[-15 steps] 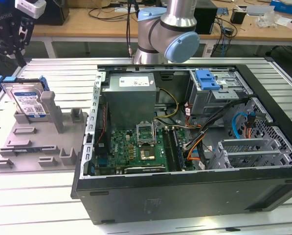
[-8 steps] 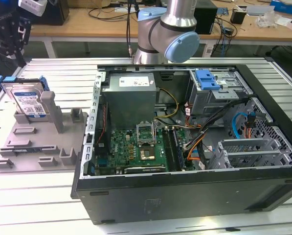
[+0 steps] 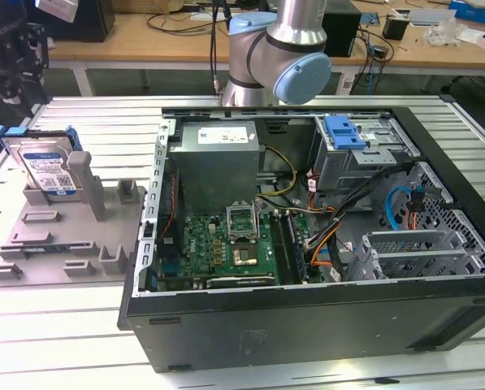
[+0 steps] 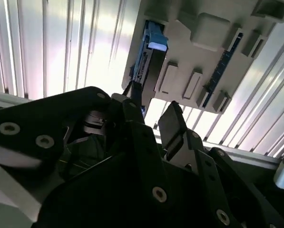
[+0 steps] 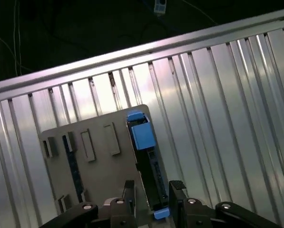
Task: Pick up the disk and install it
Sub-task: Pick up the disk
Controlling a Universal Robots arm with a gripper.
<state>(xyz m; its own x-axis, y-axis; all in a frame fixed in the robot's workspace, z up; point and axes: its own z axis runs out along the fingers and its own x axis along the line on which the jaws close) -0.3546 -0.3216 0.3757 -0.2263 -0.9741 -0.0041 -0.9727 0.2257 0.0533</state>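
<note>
We hover over the disk (image 5: 144, 137), gripper (image 5: 152, 190) partly open, aligned either side; it stands on edge in the fixture (image 5: 103, 175), presumably so both faces can be gripped.

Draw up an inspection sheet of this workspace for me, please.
Surface: ribbed metal table.
Job's things: disk stands on edge in the grey fixture plate, beside the open computer case; not picked up.
Clutter: small items on the wooden bench behind.
Grippers: claw open, above the disk, not touching it.
Cables: orange, blue and black leads inside the case.
Surroundings: robot arm behind the case.
</note>
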